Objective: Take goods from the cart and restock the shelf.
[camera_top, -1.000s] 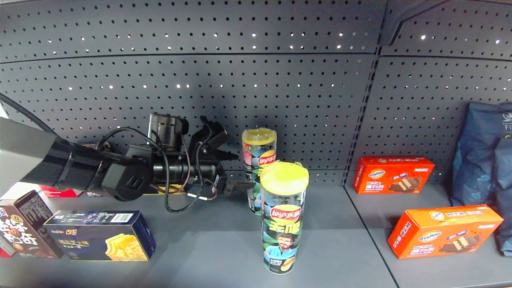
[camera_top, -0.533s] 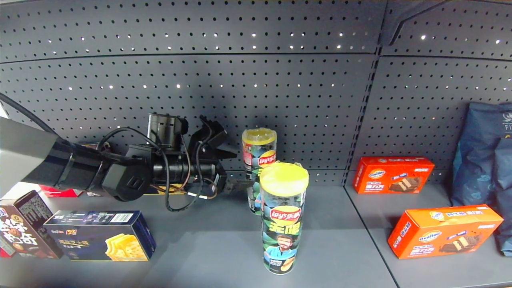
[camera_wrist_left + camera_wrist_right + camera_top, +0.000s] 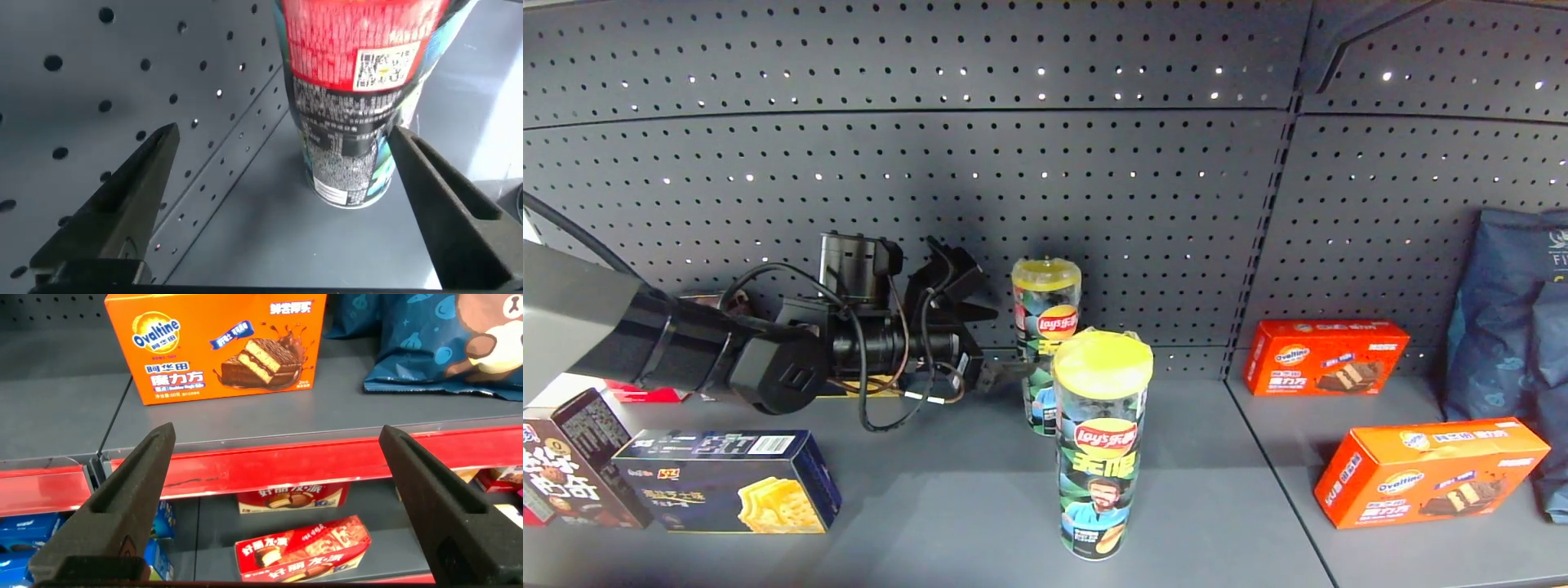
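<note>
Left tool (image 3: 1001, 343) is out over the shelf (image 3: 931, 506), jaws spread wide and nothing held between them. Right at its fingertips stands the rear chip can (image 3: 1045, 327), upright with a yellow lid, tucked close to the pegboard (image 3: 1094, 180) at the back. In the left wrist view the can rises just beyond the two dark fingers (image 3: 122, 212), nearer one finger than the other. Whether the lower finger actually touches the can, I cannot tell.

The front chip can (image 3: 1098, 441) is upright too, nearer the shelf's front edge and a little to the right of the rear one, well apart from the left tool.

Right tool (image 3: 278, 433) — jaws wide as well, gripping nothing — faces the front of a shelf where an orange box (image 3: 216, 347) lies beside a blue bag (image 3: 441, 335), above a red rail (image 3: 270, 469).
</note>
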